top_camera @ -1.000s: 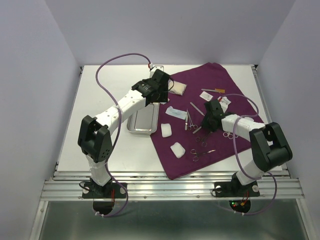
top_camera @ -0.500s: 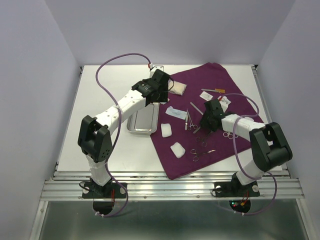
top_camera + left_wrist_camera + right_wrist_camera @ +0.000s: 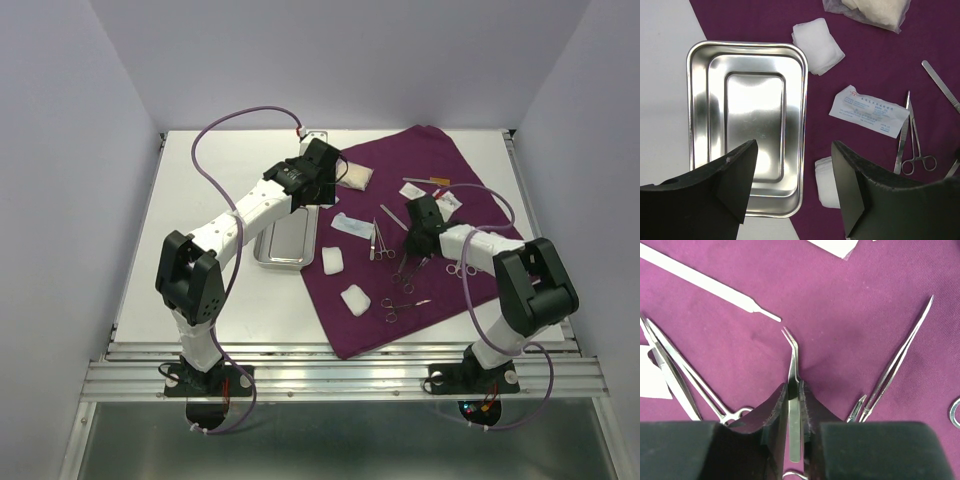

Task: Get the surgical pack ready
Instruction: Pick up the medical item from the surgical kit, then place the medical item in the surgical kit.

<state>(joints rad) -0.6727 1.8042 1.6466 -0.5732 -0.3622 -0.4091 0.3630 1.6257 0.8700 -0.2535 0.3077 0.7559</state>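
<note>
Now that the right gripper (image 3: pixel 794 389) has just pinched shut on the bent-tip forceps (image 3: pixel 793 355), whose angled tip juts just ahead of its fingers over the purple cloth (image 3: pixel 850 315), a lift looks possible. The left gripper (image 3: pixel 792 157) hovers, jaws spread, directly above the steel tray (image 3: pixel 699 100).

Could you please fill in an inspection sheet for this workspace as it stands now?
Surface: white table, dark-purple cloth over its right part.
Job's things: steel tray empty, straddling the cloth's edge; gauze squares, packet and steel instruments on the cloth.
Clutter: nothing seen.
Pincers: left pincer open above the tray; right pincer shut on angled forceps.
Cables: purple cables loop over both arms.
Surroundings: plain walls on three sides.
</note>
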